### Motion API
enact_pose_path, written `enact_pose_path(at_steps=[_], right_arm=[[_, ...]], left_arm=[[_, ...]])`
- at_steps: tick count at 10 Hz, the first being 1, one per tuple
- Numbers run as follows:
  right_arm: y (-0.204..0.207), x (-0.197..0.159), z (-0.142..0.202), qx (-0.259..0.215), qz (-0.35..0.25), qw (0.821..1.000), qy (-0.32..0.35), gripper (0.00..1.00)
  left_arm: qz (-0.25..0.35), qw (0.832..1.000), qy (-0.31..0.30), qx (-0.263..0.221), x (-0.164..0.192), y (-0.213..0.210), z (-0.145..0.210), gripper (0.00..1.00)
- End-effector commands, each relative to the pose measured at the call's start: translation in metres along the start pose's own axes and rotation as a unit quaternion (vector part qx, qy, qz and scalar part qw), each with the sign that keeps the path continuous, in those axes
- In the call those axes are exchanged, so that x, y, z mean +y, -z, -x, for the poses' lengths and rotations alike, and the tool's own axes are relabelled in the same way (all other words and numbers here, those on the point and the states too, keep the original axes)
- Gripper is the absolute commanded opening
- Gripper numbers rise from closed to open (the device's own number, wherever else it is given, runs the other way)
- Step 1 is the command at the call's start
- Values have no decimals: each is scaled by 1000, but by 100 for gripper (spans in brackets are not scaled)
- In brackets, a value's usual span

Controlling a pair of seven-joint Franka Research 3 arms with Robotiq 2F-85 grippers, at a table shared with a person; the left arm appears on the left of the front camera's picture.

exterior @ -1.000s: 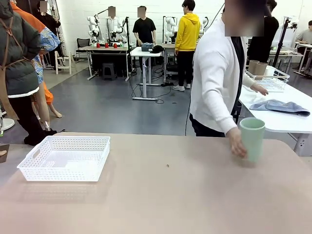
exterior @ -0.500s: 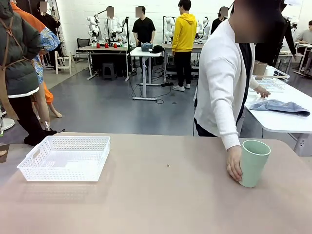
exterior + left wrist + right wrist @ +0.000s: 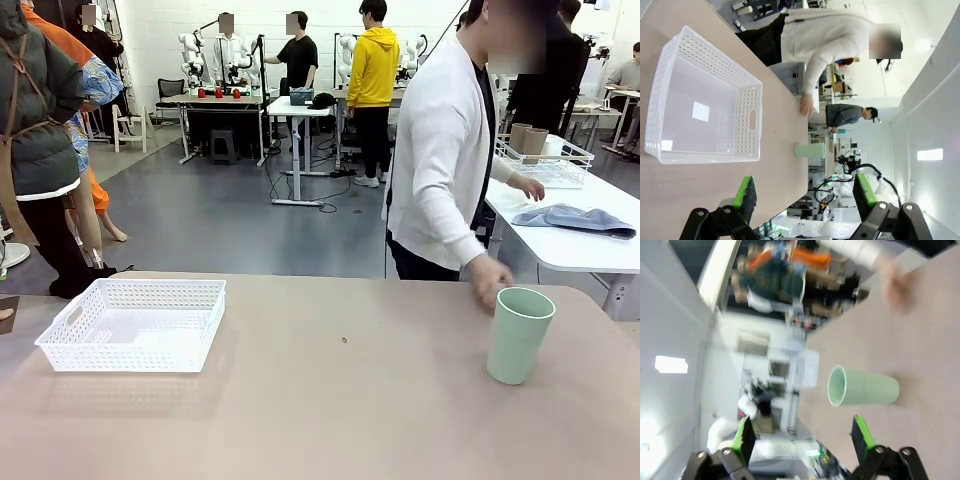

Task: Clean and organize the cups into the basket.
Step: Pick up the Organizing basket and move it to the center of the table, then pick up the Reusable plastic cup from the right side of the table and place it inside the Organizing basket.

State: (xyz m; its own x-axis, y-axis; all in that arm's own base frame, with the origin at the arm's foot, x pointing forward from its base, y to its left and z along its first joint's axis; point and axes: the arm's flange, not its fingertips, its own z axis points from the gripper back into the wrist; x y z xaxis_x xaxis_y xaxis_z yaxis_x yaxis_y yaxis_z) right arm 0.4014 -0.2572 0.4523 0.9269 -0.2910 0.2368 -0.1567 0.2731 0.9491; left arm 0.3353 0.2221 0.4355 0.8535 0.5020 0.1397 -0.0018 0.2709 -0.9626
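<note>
A pale mint green cup (image 3: 519, 334) stands upright on the tan table near its right edge; it is also visible as a cup (image 3: 809, 150) in the left wrist view and as a cup (image 3: 863, 387) in the right wrist view. The person's hand (image 3: 490, 281) hovers just above and left of the cup, off it. Two tan-brown cups (image 3: 527, 138) stand in a wire basket on the white side table behind. The white lattice basket (image 3: 137, 322) sits empty at the table's left. My left gripper (image 3: 804, 192) is open off the basket's near side. My right gripper (image 3: 802, 436) is open, facing the mint cup.
A person in a white top (image 3: 443, 150) stands at the far right edge of the table. A blue-grey cloth (image 3: 575, 219) lies on the white side table. Bare tabletop (image 3: 340, 400) spreads between basket and cup.
The person set the mint cup down on the table's right side and has let go, hand lifting up and away. The basket has not moved.
</note>
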Motion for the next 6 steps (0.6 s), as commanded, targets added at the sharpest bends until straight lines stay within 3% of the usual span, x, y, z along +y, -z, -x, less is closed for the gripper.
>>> enact_pose_path(at_steps=[1, 2, 4, 6], right_arm=[[1, -5, 0, 127, -23, 973, -189, 100], [2, -6, 0, 190, -39, 943, -271, 100], [5, -13, -6, 161, -1, 901, -403, 100], [5, -16, -1, 150, 27, 872, -465, 100]], left_arm=[[-67, 992, 101, 24, -5, 1, -2, 100], [-119, 983, 141, 19, -14, 6, -1, 100], [-236, 954, 186, -26, -35, 20, -3, 100], [-372, 901, 209, -72, -46, 41, -10, 100]])
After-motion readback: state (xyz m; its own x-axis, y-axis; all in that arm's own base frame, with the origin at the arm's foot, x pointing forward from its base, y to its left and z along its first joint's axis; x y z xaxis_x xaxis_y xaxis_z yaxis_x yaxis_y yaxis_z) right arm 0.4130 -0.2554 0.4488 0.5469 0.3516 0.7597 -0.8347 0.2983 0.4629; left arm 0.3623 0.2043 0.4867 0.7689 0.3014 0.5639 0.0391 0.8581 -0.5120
